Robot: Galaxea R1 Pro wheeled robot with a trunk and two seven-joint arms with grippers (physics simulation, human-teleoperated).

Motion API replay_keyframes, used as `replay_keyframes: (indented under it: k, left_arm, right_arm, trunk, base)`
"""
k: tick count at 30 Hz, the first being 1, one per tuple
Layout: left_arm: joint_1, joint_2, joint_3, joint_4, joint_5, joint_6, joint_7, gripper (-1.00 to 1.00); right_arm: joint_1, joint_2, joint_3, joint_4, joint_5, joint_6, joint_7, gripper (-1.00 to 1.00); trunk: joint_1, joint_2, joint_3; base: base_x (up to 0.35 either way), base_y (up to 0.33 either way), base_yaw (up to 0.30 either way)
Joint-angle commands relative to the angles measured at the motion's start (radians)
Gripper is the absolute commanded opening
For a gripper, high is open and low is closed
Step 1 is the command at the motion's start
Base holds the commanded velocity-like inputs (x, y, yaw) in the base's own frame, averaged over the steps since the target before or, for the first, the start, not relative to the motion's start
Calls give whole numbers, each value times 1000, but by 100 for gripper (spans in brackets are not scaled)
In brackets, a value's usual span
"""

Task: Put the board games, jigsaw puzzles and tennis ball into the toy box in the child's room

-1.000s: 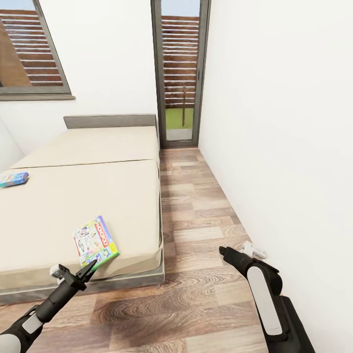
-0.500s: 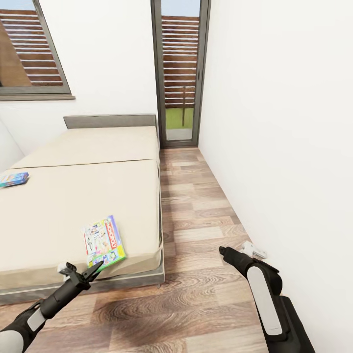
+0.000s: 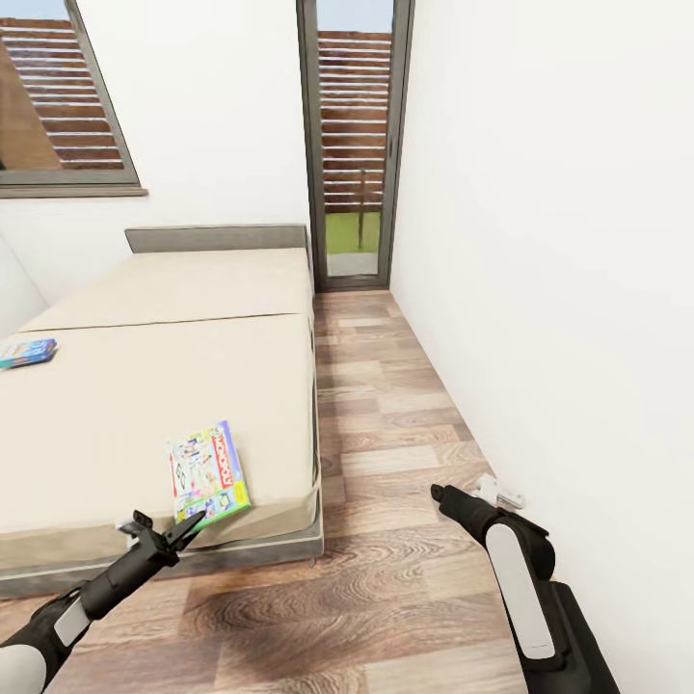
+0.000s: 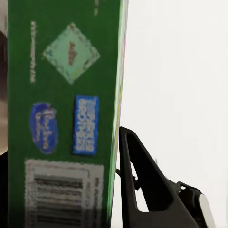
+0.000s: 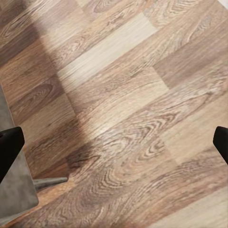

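A: Where do we see the games?

B: One board game (image 3: 208,473) lies at the bed's (image 3: 145,405) near corner, overhanging toward us. Our left gripper (image 3: 164,536) is at its near edge; up close, the green box bottom (image 4: 64,114) sits against one dark finger (image 4: 142,185), so the jaws look clenched on it.

A: And the second game (image 3: 27,351)?

B: It rests far off by the bed's left edge, well apart from the first.

A: Our right gripper (image 3: 496,493)?

B: It hangs over the wood floor (image 5: 123,109) near the wall, jaws released, fingertips wide apart with nothing between them.
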Motion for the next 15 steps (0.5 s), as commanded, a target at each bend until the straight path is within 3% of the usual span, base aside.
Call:
replay_keyframes:
  k: [1,5,8,12,15]
  left_arm:
    - [0,1,-10,-7,5,12,-3,-100]
    - [1,4,-60,-89,6,79,-3,-100]
    - [10,9,-92,-168,5,180,-3,-100]
    - [43,26,-107,-268,6,269,-3,-100]
    - [83,54,-110,-372,8,351,-3,-100]
  right_arm:
    - [-1,1,-1,-1,-11,2,-9,100]
    - [-1,0,-2,-1,-11,2,-9,100]
    - [-1,0,-2,-1,-11,2,-9,100]
    - [-1,0,-2,-1,-11,2,-9,100]
    - [-1,0,-2,-1,-11,2,-10,100]
  trunk:
    - [0,0,-1]
    - [0,0,-1]
    - [0,0,-1]
    - [0,0,-1]
    - [0,0,-1]
  base:
    - [0,0,0]
    - [0,0,0]
    - [0,0,0]
    - [0,0,0]
    - [0,0,0]
